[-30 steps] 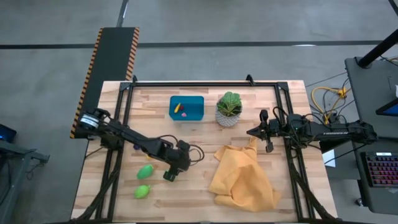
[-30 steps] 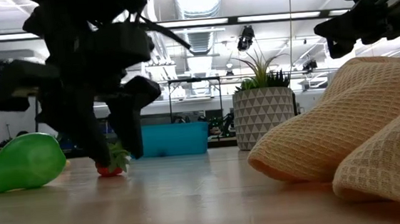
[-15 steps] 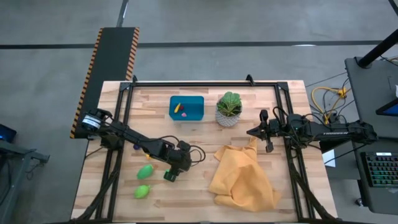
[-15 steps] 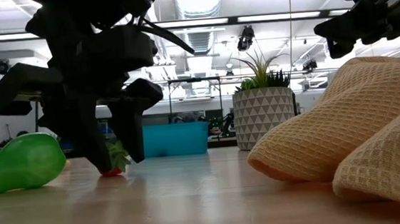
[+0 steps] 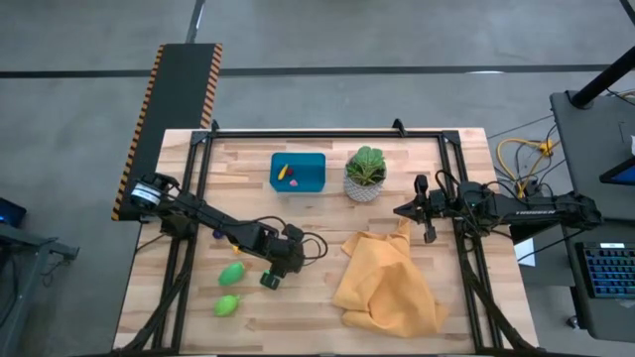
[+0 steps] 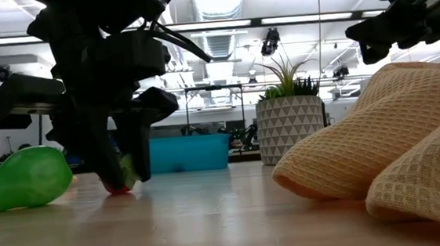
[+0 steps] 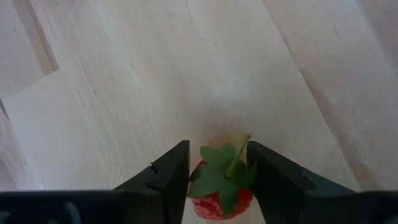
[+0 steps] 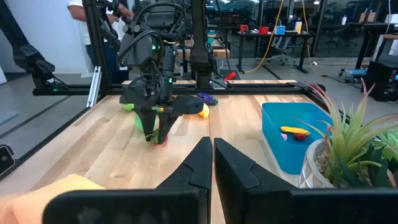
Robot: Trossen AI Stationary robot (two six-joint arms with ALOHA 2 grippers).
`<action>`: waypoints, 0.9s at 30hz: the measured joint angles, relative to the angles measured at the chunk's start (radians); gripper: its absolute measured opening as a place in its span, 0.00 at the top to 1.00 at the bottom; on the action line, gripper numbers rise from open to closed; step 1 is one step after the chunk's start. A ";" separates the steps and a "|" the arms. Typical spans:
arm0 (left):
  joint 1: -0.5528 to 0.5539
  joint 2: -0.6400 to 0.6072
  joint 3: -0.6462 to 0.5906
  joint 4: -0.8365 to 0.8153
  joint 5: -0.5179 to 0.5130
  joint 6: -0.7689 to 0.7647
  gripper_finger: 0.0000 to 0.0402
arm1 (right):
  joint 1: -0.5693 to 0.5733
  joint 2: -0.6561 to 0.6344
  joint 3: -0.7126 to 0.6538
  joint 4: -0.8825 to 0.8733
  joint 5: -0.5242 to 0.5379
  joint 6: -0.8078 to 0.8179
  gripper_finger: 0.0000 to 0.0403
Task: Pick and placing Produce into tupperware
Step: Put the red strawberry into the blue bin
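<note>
**Left gripper pinching a toy strawberry on the table; right arm idle**

Far left of the wooden table [image 5: 417,307]: two green produce pieces lie on the boards, one [image 5: 232,271] nearer the left arm, the other [image 5: 227,304] closer to the front edge. In the low view the nearer one shows as a glossy green lump [image 6: 26,178] just beside the left gripper.

Left gripper [image 5: 269,281]: pointed down at the table, left of centre. The wrist view shows a small red strawberry [image 7: 221,190] with a green leafy cap sitting between its two dark fingers [image 7: 166,180]; both inner faces touch the fruit, so the jaws are clamped on it. In the low view the strawberry [image 6: 118,186] rests on the table surface, fingertips down around it.

Centre, far side: the teal tupperware [image 5: 299,171] sits flat, well apart from the gripper. Inside are a yellow piece [image 5: 282,173] and a tiny pink-red piece [image 5: 295,181]. The right wrist view shows a yellow banana [image 8: 294,131] in it.

Just right of the container: a potted plant [image 5: 365,173] in a white patterned pot.

Right of centre: a crumpled orange cloth [image 5: 387,280] spreads toward the front edge.

Far right: right gripper [image 5: 428,233] hangs above the cloth's upper corner, fingers pressed together, nothing held.
</note>
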 joint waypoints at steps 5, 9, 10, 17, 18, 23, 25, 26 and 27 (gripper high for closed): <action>0.000 0.000 0.000 0.000 0.000 0.001 0.70 | 0.000 0.000 0.000 0.000 0.000 0.000 0.98; 0.000 -0.001 0.000 0.001 0.000 0.010 0.73 | 0.000 0.000 0.000 0.000 0.000 0.000 0.98; 0.000 -0.001 0.000 0.001 0.000 0.010 0.75 | 0.000 0.000 0.000 0.000 0.000 0.000 0.98; 0.000 -0.002 0.000 0.002 0.000 0.012 0.83 | 0.000 0.000 0.000 0.000 0.000 0.000 0.98; 0.000 -0.002 0.000 0.002 0.000 0.022 0.84 | 0.000 0.000 0.000 0.000 0.000 0.000 0.98; 0.000 -0.003 0.000 0.000 0.000 0.051 0.89 | 0.000 0.000 0.000 0.000 0.000 0.000 0.98; 0.000 -0.002 -0.001 -0.004 0.000 0.053 0.91 | 0.000 0.000 0.000 0.000 0.000 0.000 0.98; 0.000 -0.003 -0.001 -0.003 0.000 0.053 0.93 | 0.000 0.000 0.000 0.000 0.000 0.000 0.98; 0.000 -0.003 -0.001 -0.002 0.000 0.053 0.94 | 0.000 0.000 0.000 0.000 0.000 0.000 0.98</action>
